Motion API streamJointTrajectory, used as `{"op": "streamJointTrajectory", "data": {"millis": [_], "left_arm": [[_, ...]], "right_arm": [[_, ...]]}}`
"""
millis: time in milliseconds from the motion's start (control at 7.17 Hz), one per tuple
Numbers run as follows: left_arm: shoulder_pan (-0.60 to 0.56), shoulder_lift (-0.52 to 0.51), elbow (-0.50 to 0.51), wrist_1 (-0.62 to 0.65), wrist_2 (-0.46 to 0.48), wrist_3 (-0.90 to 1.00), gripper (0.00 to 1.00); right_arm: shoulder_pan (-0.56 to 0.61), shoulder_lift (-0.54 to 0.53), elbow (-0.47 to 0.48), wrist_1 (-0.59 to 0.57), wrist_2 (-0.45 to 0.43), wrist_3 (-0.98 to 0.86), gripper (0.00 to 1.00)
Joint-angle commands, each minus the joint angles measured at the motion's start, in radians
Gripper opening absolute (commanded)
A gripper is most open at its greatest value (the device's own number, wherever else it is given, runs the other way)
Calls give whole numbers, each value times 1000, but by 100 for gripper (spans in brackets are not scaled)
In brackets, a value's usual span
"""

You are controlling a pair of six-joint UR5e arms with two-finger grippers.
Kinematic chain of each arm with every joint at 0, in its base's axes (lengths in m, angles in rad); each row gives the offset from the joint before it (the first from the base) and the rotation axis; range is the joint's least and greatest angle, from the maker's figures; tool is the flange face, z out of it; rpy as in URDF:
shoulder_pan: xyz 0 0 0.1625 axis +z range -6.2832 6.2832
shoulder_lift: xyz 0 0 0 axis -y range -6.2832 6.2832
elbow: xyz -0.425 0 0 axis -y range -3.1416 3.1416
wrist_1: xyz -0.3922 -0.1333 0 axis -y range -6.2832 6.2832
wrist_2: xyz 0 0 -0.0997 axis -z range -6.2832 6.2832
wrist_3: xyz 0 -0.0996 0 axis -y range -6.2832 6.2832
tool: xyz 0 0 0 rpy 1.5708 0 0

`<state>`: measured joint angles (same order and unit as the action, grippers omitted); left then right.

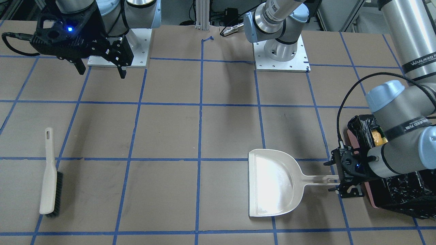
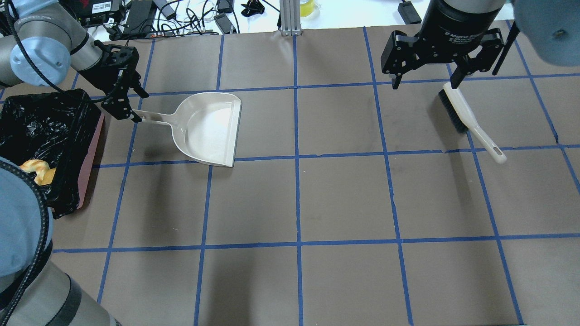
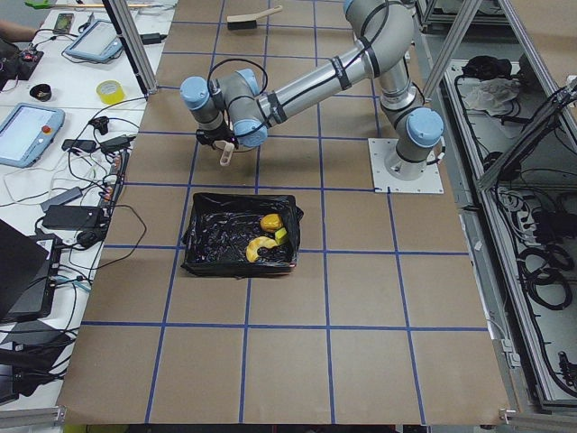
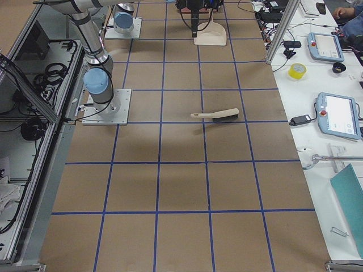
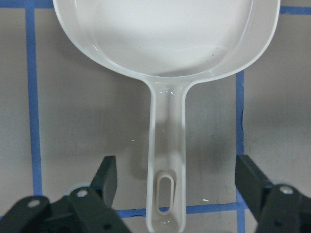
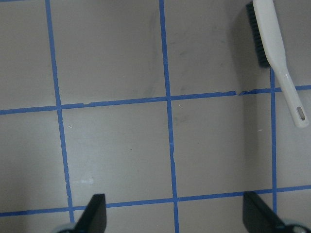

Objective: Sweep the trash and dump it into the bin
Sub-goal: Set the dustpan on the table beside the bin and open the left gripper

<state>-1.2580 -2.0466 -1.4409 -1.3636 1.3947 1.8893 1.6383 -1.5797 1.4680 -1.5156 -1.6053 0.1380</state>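
Note:
The trash lies inside the bin (image 2: 93, 154), a pink tub lined with black plastic. In the exterior left view I see the yellow-brown lump (image 3: 270, 222), the tan croissant piece (image 3: 260, 250) and the sponge block (image 3: 281, 235). The croissant piece also shows in the overhead view (image 2: 36, 171). The beige dustpan (image 2: 208, 129) lies flat and empty on the table beside the bin. My left gripper (image 2: 136, 106) is open, its fingers well above the dustpan handle (image 5: 166, 145) without touching it. My right gripper (image 2: 424, 84) is open and empty, raised above the table.
A beige hand brush with black bristles (image 2: 469, 120) lies on the table on my right side; it also shows in the right wrist view (image 6: 274, 43). The table is brown with a blue tape grid. Cables and devices lie beyond the far edge.

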Motion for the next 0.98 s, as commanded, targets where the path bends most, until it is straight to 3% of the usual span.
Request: {"op": "streamJointTrajectory", "data": {"millis": [0, 419, 837], "left_arm": [[-20, 99, 2, -81, 62, -54, 100], [-75, 309, 2, -265, 43, -385, 100], [-254, 397, -7, -273, 39, -1023, 100]], "right_arm": [[0, 1, 0, 0, 2, 0, 100], [0, 1, 2, 0, 2, 0, 100], [0, 1, 2, 0, 1, 0, 100]]}}
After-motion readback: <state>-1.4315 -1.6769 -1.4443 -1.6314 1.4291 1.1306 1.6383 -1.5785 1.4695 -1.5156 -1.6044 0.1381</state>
